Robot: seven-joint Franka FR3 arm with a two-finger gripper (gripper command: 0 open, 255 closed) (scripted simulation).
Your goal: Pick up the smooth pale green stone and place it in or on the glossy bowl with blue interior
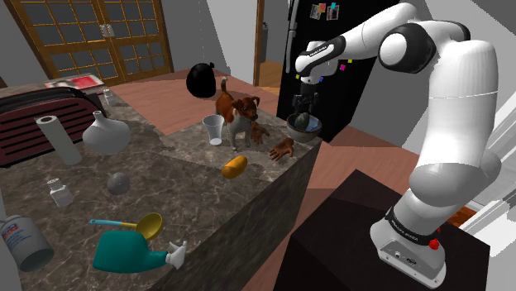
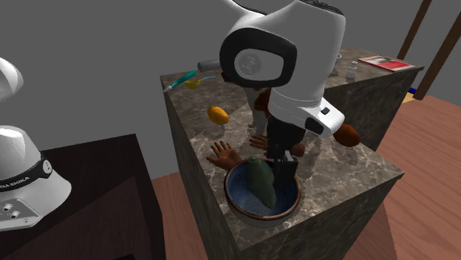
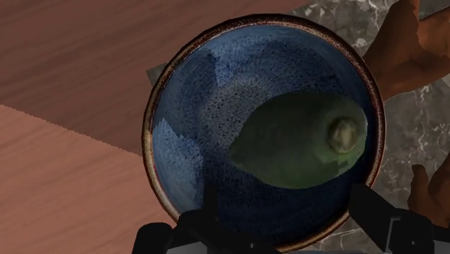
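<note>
Inside blue bowl, green stone w/ fingers apart; base "EMIKA"

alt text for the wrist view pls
A dark green stone lies inside a blue bowl with a brown rim, seen from above past the open gripper. The bowl sits at the edge of a marbled counter, with reddish-brown floor beyond.

stone in bowl, bowl at counter corner, hand figure just beside
</note>
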